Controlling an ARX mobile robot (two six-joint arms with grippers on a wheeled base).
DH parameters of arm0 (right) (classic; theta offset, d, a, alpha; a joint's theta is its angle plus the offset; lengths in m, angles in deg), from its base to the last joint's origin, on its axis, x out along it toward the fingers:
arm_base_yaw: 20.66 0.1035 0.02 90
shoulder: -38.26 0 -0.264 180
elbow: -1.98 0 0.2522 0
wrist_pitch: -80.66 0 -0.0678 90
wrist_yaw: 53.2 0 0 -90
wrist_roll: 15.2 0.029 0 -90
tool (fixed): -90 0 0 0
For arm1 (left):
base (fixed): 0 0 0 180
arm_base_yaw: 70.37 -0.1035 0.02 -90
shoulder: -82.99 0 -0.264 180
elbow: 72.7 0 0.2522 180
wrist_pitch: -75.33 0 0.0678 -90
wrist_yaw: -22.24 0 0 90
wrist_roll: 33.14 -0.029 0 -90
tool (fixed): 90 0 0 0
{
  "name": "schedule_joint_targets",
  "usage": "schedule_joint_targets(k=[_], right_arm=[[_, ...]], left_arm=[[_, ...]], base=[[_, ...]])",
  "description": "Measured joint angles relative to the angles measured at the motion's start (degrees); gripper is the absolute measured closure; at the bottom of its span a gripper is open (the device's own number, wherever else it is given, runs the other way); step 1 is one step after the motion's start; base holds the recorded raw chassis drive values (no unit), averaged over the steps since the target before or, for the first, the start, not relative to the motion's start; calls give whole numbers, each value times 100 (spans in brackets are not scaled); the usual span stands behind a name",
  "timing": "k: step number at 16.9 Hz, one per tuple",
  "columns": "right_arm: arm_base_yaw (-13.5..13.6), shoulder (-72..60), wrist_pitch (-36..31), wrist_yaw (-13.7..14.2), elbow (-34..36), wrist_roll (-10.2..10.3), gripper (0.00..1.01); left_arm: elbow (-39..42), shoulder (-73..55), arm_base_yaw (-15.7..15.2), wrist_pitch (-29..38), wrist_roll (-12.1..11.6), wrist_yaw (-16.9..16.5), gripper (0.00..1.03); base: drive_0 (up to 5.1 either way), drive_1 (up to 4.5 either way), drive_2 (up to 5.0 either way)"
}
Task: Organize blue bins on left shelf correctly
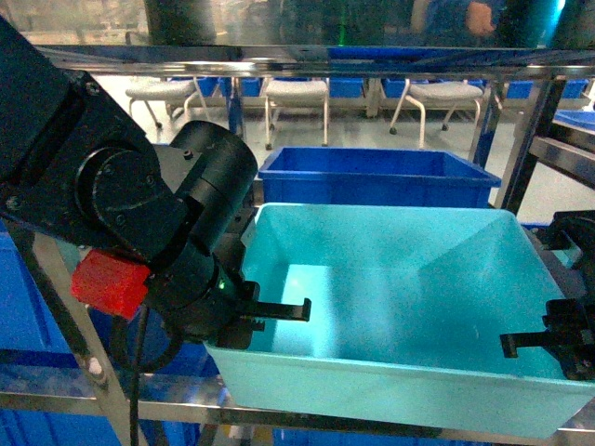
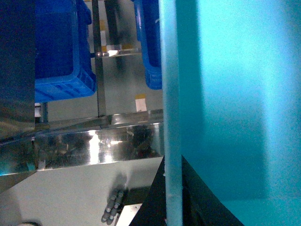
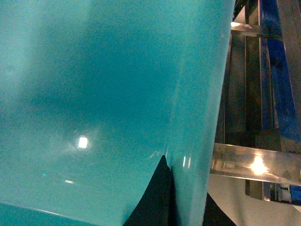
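Observation:
A pale turquoise blue bin (image 1: 400, 307) fills the middle of the head view, its front rim over the left shelf's front steel rail (image 1: 93, 390). My left gripper (image 1: 249, 312) is shut on the bin's left wall, one finger inside and one outside. My right gripper (image 1: 565, 342) is shut on the right wall in the same way. In the left wrist view the bin's rim (image 2: 171, 117) runs between the black fingers of the left gripper (image 2: 173, 213). In the right wrist view the wall (image 3: 197, 117) passes between the right gripper's (image 3: 188, 207) fingers. Behind it stands a dark blue bin (image 1: 376, 177).
More dark blue bins (image 2: 61, 56) hang on lower tiers, and another blue edge (image 3: 277, 70) shows beside a steel rail (image 3: 254, 162). A shelf post (image 1: 521, 149) rises at the right and a top rail (image 1: 325, 60) crosses overhead. White chairs (image 1: 297, 93) stand far behind.

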Motion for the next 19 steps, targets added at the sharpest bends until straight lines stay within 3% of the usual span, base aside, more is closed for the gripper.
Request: schedule_joint_targets(k=[8, 11, 15, 17, 19], right_arm=[[-227, -1034, 592, -111, -944, -79, 99], [-413, -1421, 975, -205, -1333, -232, 99], [-374, -1421, 922, -243, -1300, -258, 99], [-374, -1421, 870, -223, -1226, -385, 79], [-367, -1416, 494, -275, -1038, -374, 61]], left_arm=[[-1047, -911, -4, -673, 31, -55, 101], [-1711, -1392, 216, -1325, 461, -37, 101], [-1707, -1397, 188, -1346, 625, -44, 100], [-1659, -1397, 179, -1307, 745, -186, 82], [-1451, -1353, 168, -1021, 846, -227, 62]], base=[[0, 0, 0], [0, 0, 0], [0, 0, 0], [0, 0, 0], [0, 0, 0]])
